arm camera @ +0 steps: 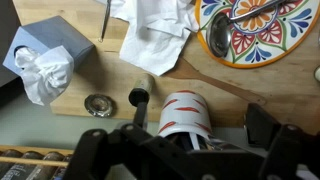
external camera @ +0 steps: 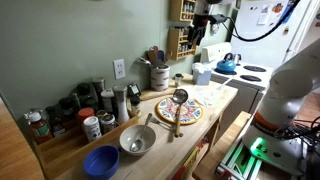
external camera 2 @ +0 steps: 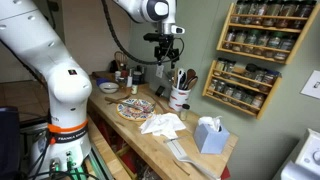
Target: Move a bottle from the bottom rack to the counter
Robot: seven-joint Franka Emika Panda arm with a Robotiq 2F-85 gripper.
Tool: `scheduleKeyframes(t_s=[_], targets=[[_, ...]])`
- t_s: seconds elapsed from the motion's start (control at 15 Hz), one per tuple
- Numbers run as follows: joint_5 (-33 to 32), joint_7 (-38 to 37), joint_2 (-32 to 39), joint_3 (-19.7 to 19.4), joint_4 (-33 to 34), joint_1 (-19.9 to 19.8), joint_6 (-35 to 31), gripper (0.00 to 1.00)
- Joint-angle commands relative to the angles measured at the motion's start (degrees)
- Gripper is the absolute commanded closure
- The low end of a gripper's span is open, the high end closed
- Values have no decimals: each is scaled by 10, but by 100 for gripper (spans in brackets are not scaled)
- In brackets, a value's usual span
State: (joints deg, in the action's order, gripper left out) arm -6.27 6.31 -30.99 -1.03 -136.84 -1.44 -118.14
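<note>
The brown wooden spice rack hangs on the green wall, and its bottom rack (external camera 2: 237,97) holds a row of small dark jars; it also shows in an exterior view (external camera: 178,50). My gripper (external camera 2: 166,60) hangs open and empty in the air to the side of the rack, above the white orange-striped utensil crock (external camera 2: 180,98). In the wrist view the gripper (arm camera: 185,138) looks down on that crock (arm camera: 185,110), which stands on the light-wood counter (arm camera: 110,95). A row of jars (arm camera: 30,165) shows at the lower left edge there; I cannot tell which tier they are on.
On the counter are a colourful plate (arm camera: 255,30) with a ladle, a white cloth (arm camera: 150,30), a tissue box (arm camera: 40,60), a metal bowl (external camera: 137,140), a blue bowl (external camera: 101,160) and several jars by the wall (external camera: 70,115). The white stove (external camera: 235,75) carries a blue kettle.
</note>
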Motion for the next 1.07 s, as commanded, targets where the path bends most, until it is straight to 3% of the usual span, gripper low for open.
scheduleKeyframes(t_s=[0.0, 0.33, 0.67, 1.0], targets=[[-1, -1, 0, -2, 1, 3, 1, 0], [23, -15, 27, -21, 28, -5, 4, 0], [97, -10, 98, -110, 111, -40, 15, 0], [229, -4, 193, -186, 224, -66, 25, 0]])
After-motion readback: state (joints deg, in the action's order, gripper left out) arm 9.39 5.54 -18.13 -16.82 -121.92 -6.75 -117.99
